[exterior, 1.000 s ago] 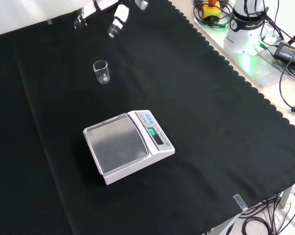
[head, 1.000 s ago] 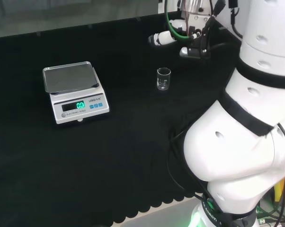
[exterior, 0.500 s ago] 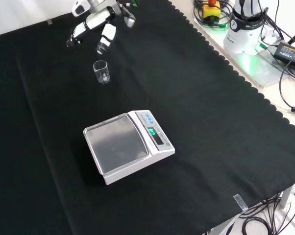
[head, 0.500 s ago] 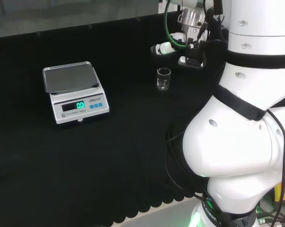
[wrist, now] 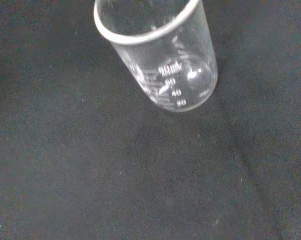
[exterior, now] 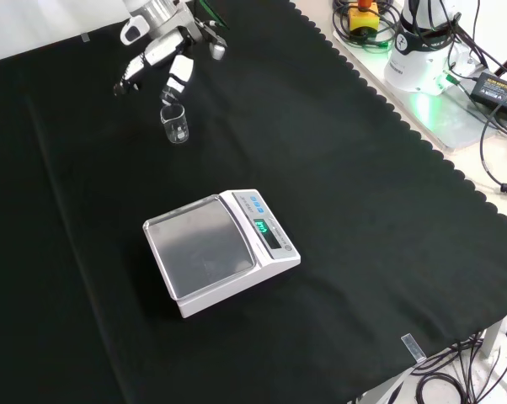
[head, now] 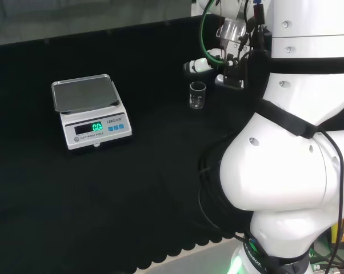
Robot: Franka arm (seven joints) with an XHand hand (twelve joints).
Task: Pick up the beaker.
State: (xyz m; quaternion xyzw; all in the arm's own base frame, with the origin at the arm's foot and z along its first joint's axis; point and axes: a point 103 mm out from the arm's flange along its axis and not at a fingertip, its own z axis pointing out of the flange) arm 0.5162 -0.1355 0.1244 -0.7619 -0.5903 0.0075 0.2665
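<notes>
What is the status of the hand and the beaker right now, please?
Hand open, above beaker, not touching. Beaker upright on cloth. Scale well clear.

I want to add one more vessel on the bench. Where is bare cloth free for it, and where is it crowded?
Front view: bare cloth lies right of the scale, up to the scalloped edge, and left of it. It is crowded only at the top, where the hand hangs over the beaker.
</notes>
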